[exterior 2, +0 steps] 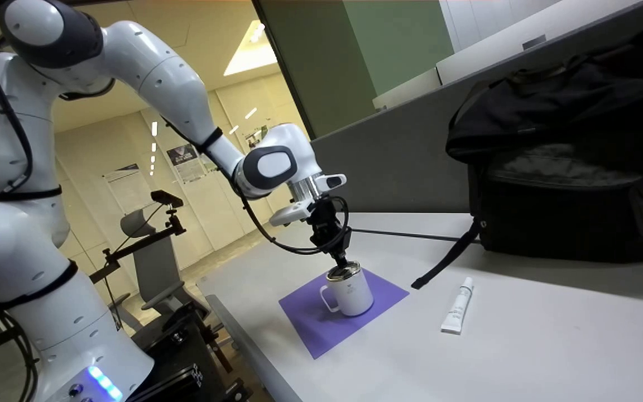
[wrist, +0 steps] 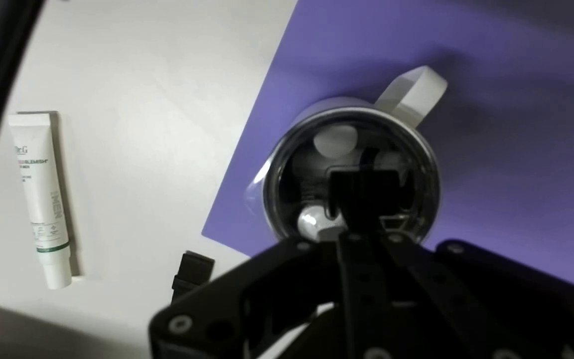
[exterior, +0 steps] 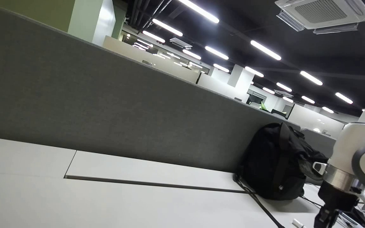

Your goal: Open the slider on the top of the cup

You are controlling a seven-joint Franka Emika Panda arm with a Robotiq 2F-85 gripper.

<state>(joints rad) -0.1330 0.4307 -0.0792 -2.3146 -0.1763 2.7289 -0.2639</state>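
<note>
Seemingly lined up on the slider, itself hard to make out, the gripper (exterior 2: pixel 342 261), fingers together and empty, is right at the lid (wrist: pixel 334 154) of the cup (exterior 2: pixel 355 296) on the purple sheet (exterior 2: pixel 318 330), and it should open and pull back next.

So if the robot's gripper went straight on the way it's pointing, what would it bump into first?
Most likely the lid of the white cup: the gripper points down at it. Whether it touches now, I can't tell.
</note>
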